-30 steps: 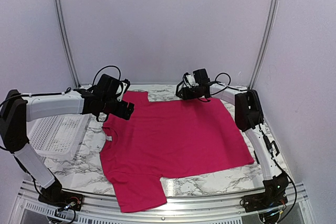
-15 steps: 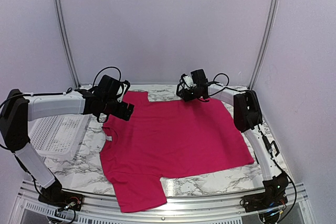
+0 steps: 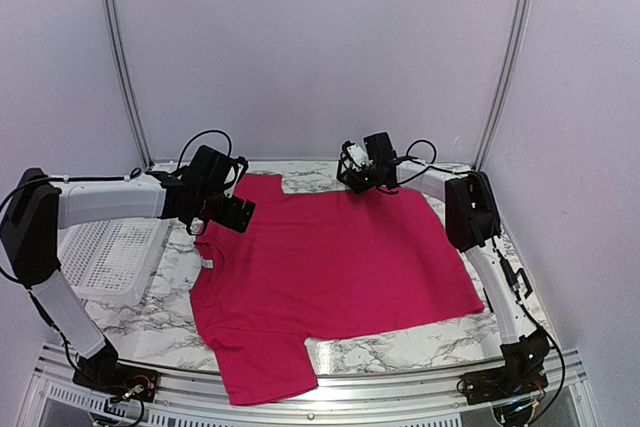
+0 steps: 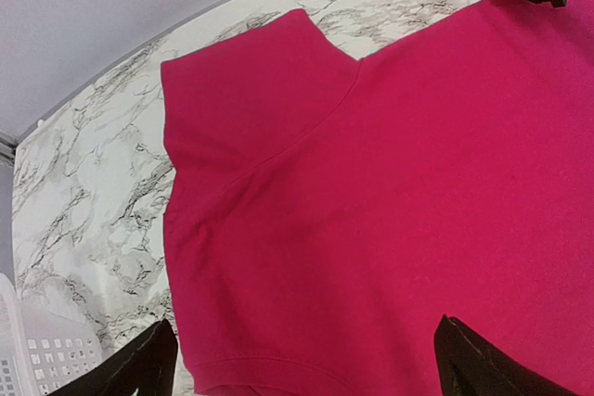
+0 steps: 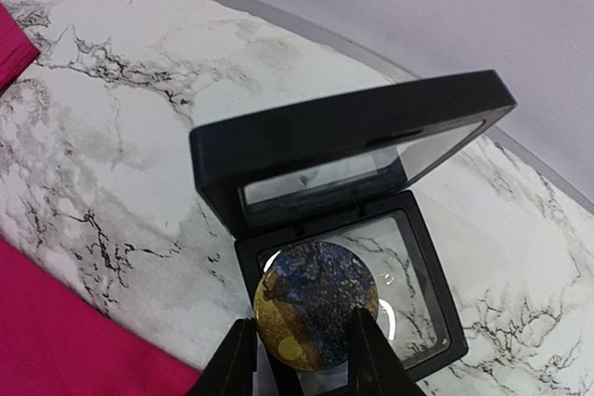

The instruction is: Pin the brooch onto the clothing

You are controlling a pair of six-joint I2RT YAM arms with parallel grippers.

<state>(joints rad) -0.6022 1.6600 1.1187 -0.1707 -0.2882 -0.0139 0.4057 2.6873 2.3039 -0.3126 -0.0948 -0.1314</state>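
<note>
At the far edge of the bench (image 3: 420, 342), just beyond the shirt's far side edge, the right gripper (image 5: 302, 340) reaches down over a small black display box (image 5: 353, 136) whose lid stands hinged open. Its two fingers (image 5: 232, 359) are drawn in against opposite sides of the brooch (image 5: 314, 294), a round disc patterned in dark blue and gold, and grip it by the rim. The disc overlaps the near left frame of the box base, so it is not lying flat in its seat. The box rests on bare marble, with a strip of pink fabric showing at the lower left of the right wrist view.

The clothing (image 3: 340, 257), a magenta-pink T-shirt, lies spread flat across the middle of the bench. Its neck points toward the left edge, where a small white label (image 3: 208, 264) shows. One sleeve reaches toward the far edge and the other toward the near edge.

The left gripper (image 3: 225, 202) hangs over the shirt's far shoulder, near the far sleeve, with its jaws spread wide and nothing between them. In the left wrist view both fingertips (image 4: 139, 364) frame smooth fabric below. A white slotted basket (image 3: 100, 252) sits along the left edge of the bench, under the left arm.
</note>
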